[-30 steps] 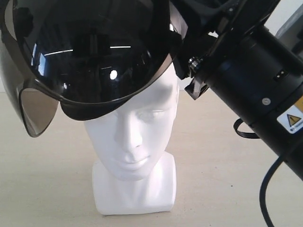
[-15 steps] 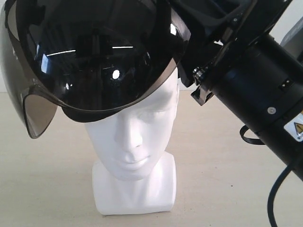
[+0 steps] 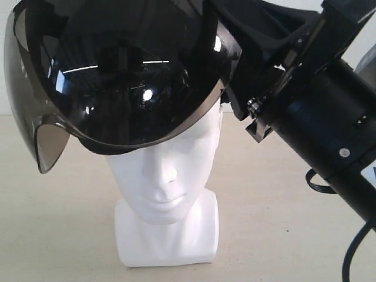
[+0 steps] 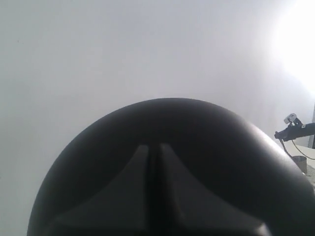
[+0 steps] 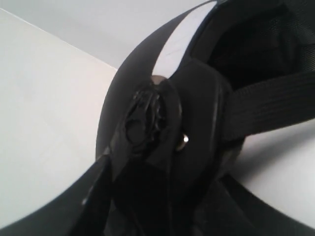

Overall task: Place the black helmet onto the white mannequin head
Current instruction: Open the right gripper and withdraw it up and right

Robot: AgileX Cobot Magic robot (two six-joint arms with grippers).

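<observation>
The black helmet (image 3: 117, 76) sits right against our right gripper, tilted over the crown of the white mannequin head (image 3: 167, 170) just below the tool. The right jaws clasp it, but we cannot tell how our left gripper stands.
</observation>
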